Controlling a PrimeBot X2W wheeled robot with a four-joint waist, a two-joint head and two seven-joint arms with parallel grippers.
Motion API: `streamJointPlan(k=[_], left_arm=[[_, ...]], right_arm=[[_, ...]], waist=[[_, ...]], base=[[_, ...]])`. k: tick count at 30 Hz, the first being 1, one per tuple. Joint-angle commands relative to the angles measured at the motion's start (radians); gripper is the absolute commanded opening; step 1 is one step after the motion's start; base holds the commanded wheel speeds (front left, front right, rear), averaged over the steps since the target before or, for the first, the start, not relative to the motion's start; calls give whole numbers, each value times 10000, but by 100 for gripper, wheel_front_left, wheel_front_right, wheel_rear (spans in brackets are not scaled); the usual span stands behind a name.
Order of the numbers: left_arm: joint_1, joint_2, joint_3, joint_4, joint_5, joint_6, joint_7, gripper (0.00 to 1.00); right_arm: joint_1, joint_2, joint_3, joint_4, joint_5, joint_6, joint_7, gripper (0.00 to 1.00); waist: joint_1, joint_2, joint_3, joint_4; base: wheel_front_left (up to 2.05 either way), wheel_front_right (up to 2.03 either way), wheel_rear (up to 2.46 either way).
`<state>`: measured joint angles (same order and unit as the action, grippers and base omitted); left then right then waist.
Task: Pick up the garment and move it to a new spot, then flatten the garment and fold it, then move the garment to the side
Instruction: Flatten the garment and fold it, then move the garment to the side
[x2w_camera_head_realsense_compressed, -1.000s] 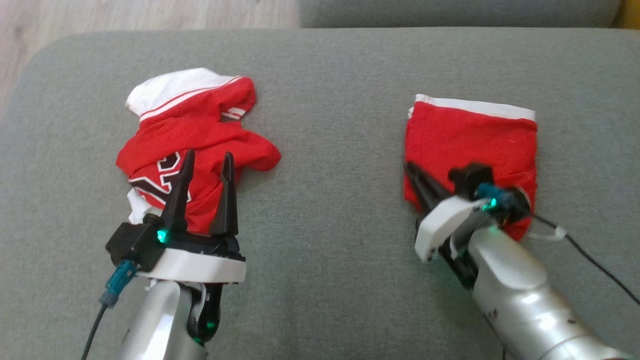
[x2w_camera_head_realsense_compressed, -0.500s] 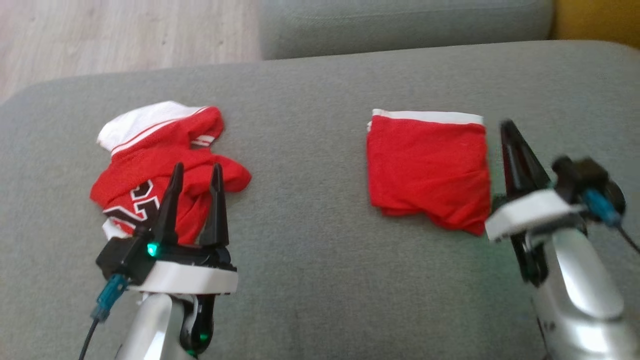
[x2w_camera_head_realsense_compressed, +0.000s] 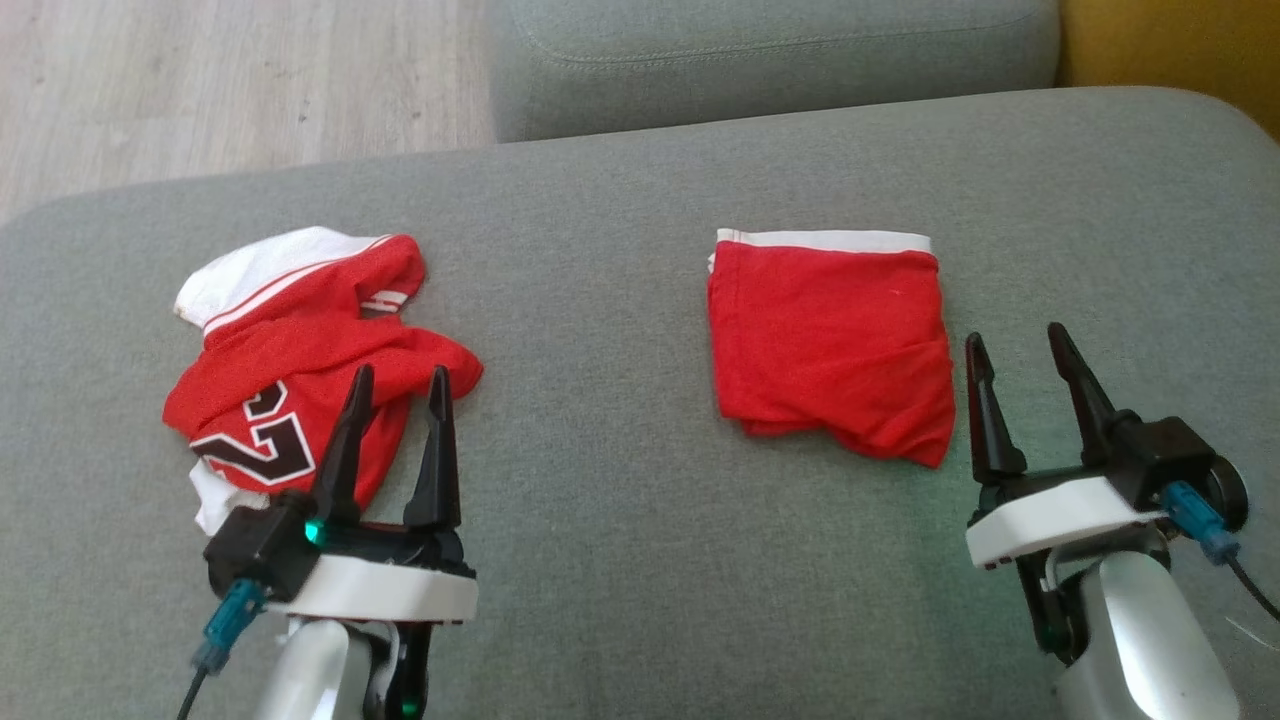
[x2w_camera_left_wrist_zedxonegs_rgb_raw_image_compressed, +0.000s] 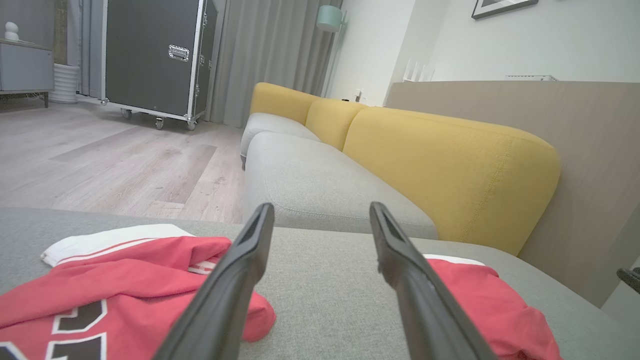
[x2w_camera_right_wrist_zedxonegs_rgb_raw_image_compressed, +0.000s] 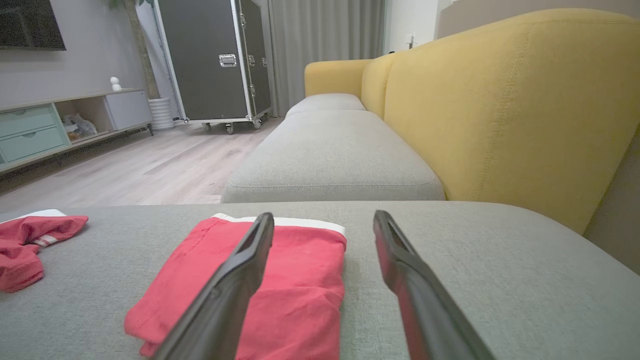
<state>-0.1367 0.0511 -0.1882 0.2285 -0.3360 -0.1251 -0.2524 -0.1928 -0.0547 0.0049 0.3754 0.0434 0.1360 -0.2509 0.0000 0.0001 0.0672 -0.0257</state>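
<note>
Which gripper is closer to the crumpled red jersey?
Left. The left gripper is over the near edge of the jersey; the right gripper is far across, beside the folded red garment.

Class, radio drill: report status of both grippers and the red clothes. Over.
Left gripper open, near crumpled jersey. Right gripper open, beside folded shorts, not touching. Nothing in the way.

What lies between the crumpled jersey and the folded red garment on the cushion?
Nothing. In the head view, the stretch of grey cushion between the crumpled jersey and the folded red garment is bare.
</note>
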Motion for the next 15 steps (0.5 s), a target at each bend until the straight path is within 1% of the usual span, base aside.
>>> streamJointPlan(k=[1,6,8,10,15], left_arm=[[-366,59,312,-288,67,-55,-93,100],[-485,55,231,-343,64,-55,-93,100],[-560,51,179,-366,54,-55,-93,100],[-659,49,122,-376,46,-55,-93,100],[-962,52,-88,-299,21,-55,-93,100]], right_arm=[[-278,40,309,-418,22,-53,-108,100],[-439,42,268,-488,38,-53,-108,100],[-620,43,188,-329,-68,-53,-108,100],[-901,43,-4,34,-168,-53,23,100],[-1837,44,-686,1207,-92,-53,761,100]], waist=[[0,-1,42,51],[0,-1,264,198],[0,-1,449,286],[0,-1,678,386],[0,-1,1176,706]], base=[[0,0,0],[0,0,0],[0,0,0],[0,0,0],[0,0,0]])
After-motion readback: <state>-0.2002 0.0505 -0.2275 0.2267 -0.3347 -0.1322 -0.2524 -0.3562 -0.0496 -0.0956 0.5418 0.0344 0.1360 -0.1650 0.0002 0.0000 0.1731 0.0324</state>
